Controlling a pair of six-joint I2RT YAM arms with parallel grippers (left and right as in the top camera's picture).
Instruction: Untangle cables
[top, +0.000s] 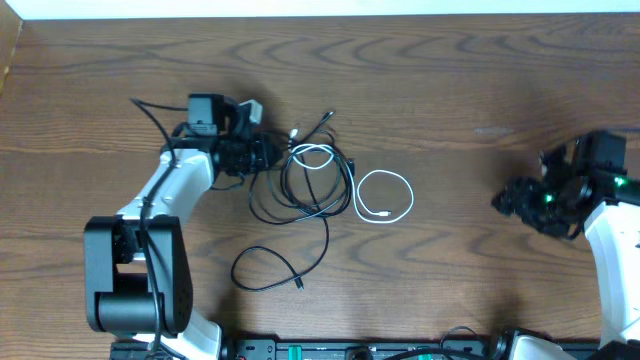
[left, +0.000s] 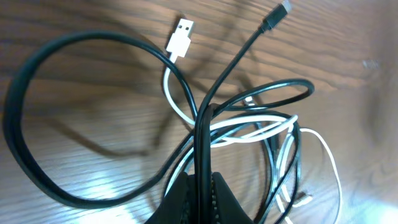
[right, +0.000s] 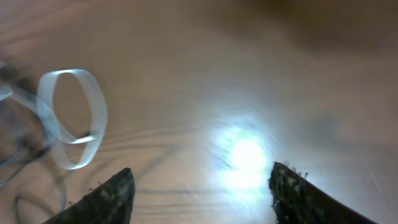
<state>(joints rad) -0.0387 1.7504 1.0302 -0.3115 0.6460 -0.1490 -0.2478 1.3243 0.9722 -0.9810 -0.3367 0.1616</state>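
The left gripper (left: 200, 190) was clenched on a thin black flexible cord (left: 200, 137) that rose straight ahead from its jaws. It was likely held to draw it out of the tangle of black and white cords (top: 300, 190) lying just beyond. The right gripper (right: 202, 186) stood released and empty, well apart from the round white cord loop (right: 99, 112).

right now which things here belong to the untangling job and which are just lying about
Part of the job:
long thin black cables, tangled, one pinched in the shut left gripper
thin white cable with a flat plug, woven through them
right gripper, open, holding nothing

Not part of it:
brown wooden table
thicker black wire on the left arm
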